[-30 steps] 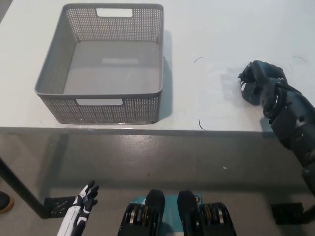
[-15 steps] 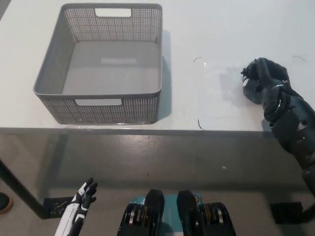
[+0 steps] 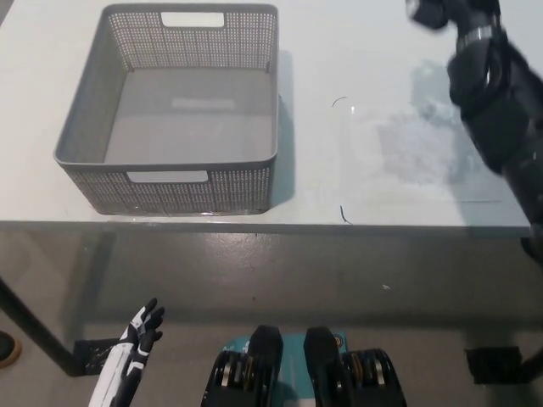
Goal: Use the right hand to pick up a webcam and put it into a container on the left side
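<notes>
Webcam orientation unreadable. Right hand (image 3: 441, 12) raised at top edge, grip state unclear. Left hand (image 3: 140, 326) low, fingers spread. Basket (image 3: 85, 127) empty.

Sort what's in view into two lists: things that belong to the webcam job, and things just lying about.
Belongs to the job:
- grey perforated plastic basket, empty, on the table's left side
- black right hand, raised at the top right edge; whether it holds a webcam cannot be told

Just there:
- white table
- white left hand, resting low at the lower left, fingers apart
</notes>
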Available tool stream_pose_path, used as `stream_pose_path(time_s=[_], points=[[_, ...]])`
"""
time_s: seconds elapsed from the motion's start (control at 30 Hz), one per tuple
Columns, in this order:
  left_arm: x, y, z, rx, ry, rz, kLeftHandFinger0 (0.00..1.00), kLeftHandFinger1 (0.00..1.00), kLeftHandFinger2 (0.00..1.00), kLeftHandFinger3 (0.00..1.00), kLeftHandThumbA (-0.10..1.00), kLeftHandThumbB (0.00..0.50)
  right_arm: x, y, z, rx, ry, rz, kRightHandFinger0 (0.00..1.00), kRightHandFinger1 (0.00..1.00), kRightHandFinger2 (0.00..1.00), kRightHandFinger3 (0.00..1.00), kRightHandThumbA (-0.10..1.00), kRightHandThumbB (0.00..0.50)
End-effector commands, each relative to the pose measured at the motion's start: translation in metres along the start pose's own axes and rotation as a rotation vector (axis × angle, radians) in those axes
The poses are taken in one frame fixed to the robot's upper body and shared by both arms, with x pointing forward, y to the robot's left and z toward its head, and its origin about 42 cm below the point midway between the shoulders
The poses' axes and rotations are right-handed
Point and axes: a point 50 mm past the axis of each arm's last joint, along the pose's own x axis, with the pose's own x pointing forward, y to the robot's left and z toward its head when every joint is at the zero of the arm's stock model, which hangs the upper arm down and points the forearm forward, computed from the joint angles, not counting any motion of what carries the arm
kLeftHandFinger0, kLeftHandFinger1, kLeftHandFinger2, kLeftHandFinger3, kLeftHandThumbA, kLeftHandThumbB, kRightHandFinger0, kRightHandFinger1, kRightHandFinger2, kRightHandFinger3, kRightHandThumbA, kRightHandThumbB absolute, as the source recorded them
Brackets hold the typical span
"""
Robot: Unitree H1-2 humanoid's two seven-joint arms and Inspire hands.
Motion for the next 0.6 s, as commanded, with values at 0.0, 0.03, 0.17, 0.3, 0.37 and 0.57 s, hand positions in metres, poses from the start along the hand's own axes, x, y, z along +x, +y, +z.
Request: stream_pose_path(time_s=[0.0,0.03,0.17,0.3,0.37,0.57], points=[[0.002,0.007,0.007,0.027,-0.033,-0.008,1.0,1.0,1.0,1.0,0.95,0.002,0.024,-0.053,0.074,0.06,-0.19,-0.142,0.0,0.35,0.79,0.87,-0.1,0.189],[0.003,0.007,0.007,0.031,-0.034,-0.01,1.0,1.0,1.0,1.0,0.95,0.003,0.023,-0.053,0.077,0.063,-0.194,-0.141,0.0,0.34,0.79,0.87,-0.1,0.188],[0.002,0.006,0.006,0.041,-0.035,-0.015,1.0,1.0,1.0,1.0,0.96,0.013,0.021,-0.044,0.116,0.111,-0.246,-0.116,0.0,0.32,0.77,0.91,-0.1,0.18],[0.005,0.007,0.007,0.05,-0.039,-0.022,1.0,1.0,1.0,1.0,1.0,0.027,0.018,-0.03,0.159,0.126,-0.277,-0.089,0.0,0.34,0.78,0.96,-0.1,0.193],[0.008,0.006,0.008,0.06,-0.045,-0.027,1.0,1.0,1.0,1.0,1.0,0.021,0.017,-0.026,0.17,0.131,-0.285,-0.085,0.0,0.33,0.76,0.94,-0.1,0.192],[0.013,0.004,0.011,0.06,-0.05,-0.047,1.0,1.0,1.0,1.0,1.0,0.027,0.002,0.011,0.234,0.12,-0.369,-0.002,0.0,0.27,0.74,0.85,-0.1,0.215]])
